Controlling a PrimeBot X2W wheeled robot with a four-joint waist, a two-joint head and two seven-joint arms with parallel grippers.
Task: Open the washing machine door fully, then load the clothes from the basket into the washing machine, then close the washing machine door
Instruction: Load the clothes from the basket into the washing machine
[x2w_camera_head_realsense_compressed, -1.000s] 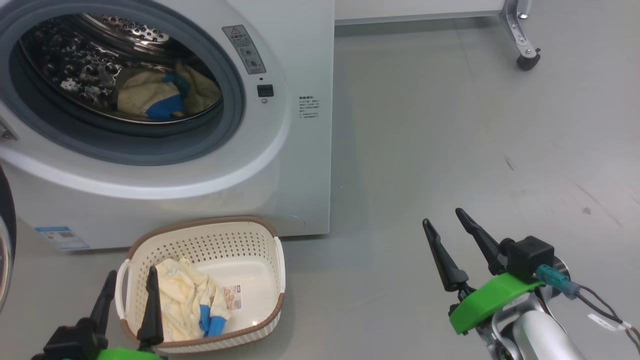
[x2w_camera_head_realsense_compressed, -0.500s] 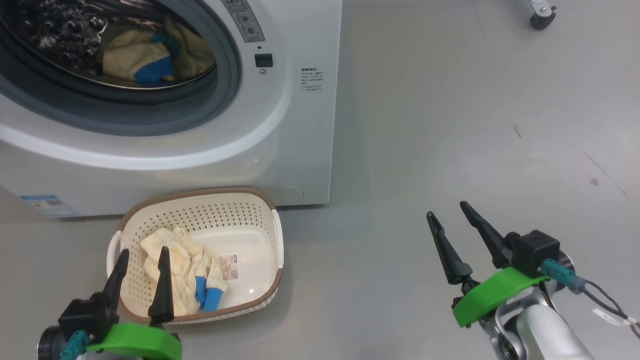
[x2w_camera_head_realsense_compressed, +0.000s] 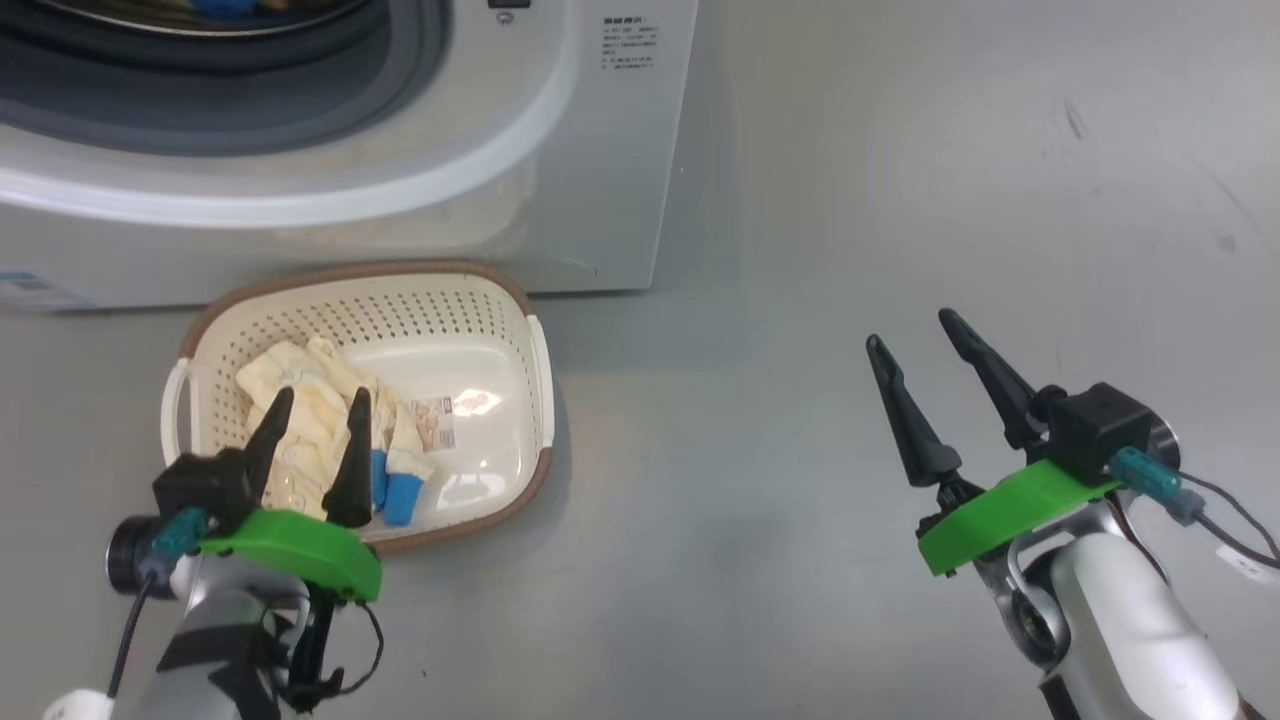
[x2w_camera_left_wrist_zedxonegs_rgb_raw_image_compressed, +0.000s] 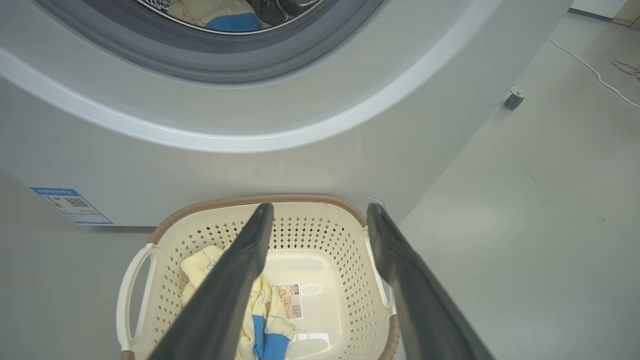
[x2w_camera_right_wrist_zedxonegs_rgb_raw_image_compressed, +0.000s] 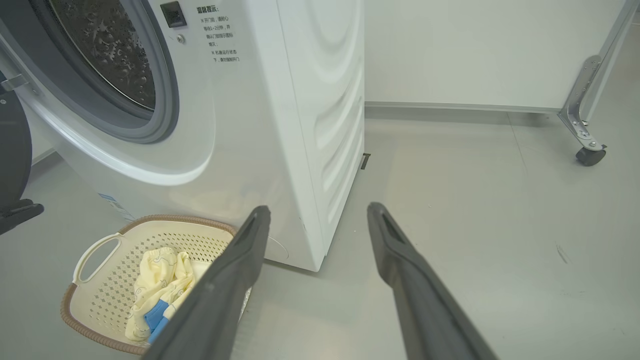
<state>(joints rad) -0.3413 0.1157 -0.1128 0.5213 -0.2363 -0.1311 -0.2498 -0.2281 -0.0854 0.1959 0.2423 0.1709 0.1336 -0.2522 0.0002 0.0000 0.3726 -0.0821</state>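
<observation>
The cream basket (x2w_camera_head_realsense_compressed: 400, 270) stands on the floor just before the white washing machine (x2w_camera_head_realsense_compressed: 600, 150). Pale yellow clothes (x2w_camera_head_realsense_compressed: 300, 385) with blue cuffs lie in the basket's left half. My left gripper (x2w_camera_head_realsense_compressed: 322, 393) hovers open over them with nothing between its fingers. In the left wrist view, the left gripper (x2w_camera_left_wrist_zedxonegs_rgb_raw_image_compressed: 320, 207) points at the basket (x2w_camera_left_wrist_zedxonegs_rgb_raw_image_compressed: 250, 200) and the clothes (x2w_camera_left_wrist_zedxonegs_rgb_raw_image_compressed: 197, 262). More clothes (x2w_camera_left_wrist_zedxonegs_rgb_raw_image_compressed: 220, 15) lie in the drum. My right gripper (x2w_camera_head_realsense_compressed: 910, 328) stands open and holds nothing above bare floor to the right. The washing machine door (x2w_camera_right_wrist_zedxonegs_rgb_raw_image_compressed: 10, 150) shows as a black edge, swung open.
A metal leg with a caster wheel (x2w_camera_right_wrist_zedxonegs_rgb_raw_image_compressed: 590, 155) stands at the back right by the white wall. A white cable (x2w_camera_left_wrist_zedxonegs_rgb_raw_image_compressed: 595, 75) lies on the floor beyond the machine. A blue label (x2w_camera_left_wrist_zedxonegs_rgb_raw_image_compressed: 70, 205) marks the machine's lower front corner.
The head camera has tilted down, so the machine has slid up the view. My left gripper has moved forward from the basket's left rim to over the clothes. The right gripper has stayed open.
</observation>
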